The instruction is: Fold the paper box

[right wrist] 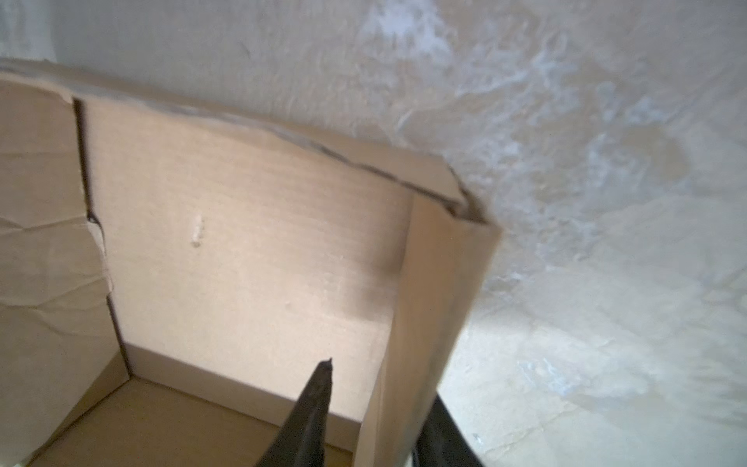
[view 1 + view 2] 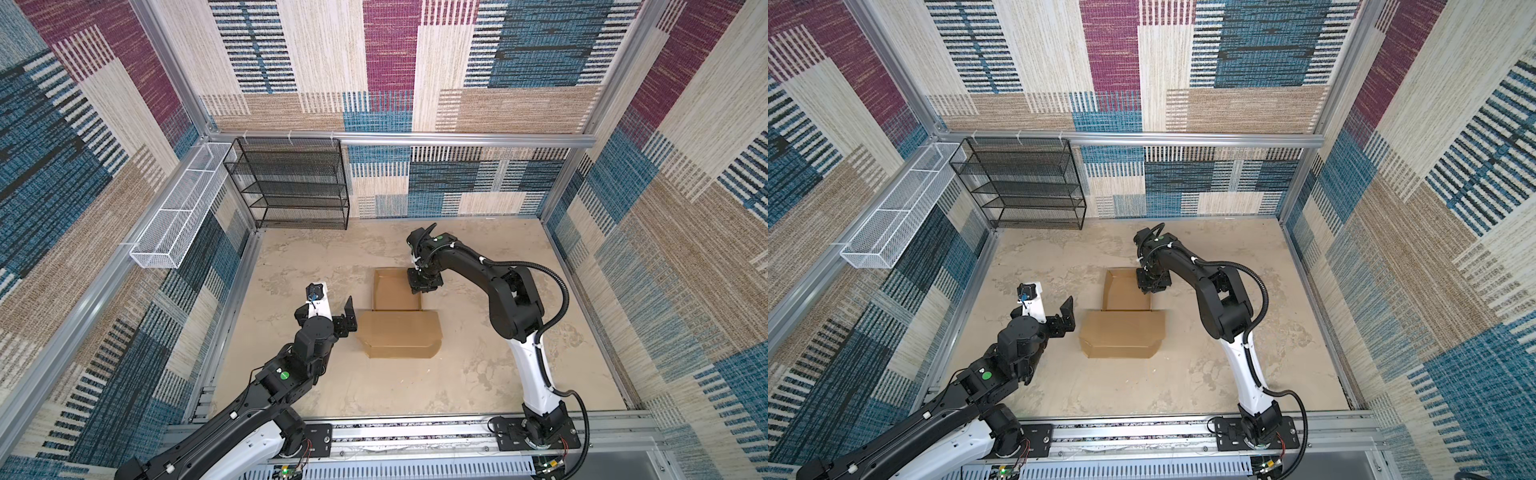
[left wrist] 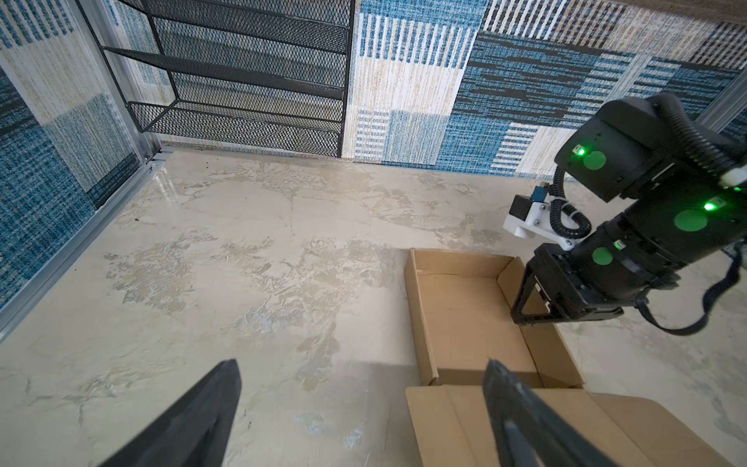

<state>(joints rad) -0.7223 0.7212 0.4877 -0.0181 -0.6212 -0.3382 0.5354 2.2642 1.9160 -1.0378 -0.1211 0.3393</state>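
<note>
The paper box lies mid-table in both top views, a brown cardboard tray [image 2: 395, 293] with raised walls and a flat lid flap [image 2: 399, 336] on its near side. My right gripper [image 2: 422, 286] points down over the tray's right wall. In the right wrist view its jaws straddle that wall [image 1: 420, 323]: one finger [image 1: 319, 388] is inside the tray with a gap to the cardboard, the other is outside, so my right gripper [image 1: 384, 384] is open. My left gripper [image 2: 351, 318] hovers wide open just left of the lid flap [image 3: 452, 424], holding nothing, as the left wrist view of my left gripper [image 3: 364, 364] shows.
A black mesh shelf rack [image 2: 291, 183] stands against the back wall at the left. A white wire basket [image 2: 178, 216] hangs along the left wall. Carpeted walls enclose the table, and the arms' base rail [image 2: 415, 432] runs along the front edge.
</note>
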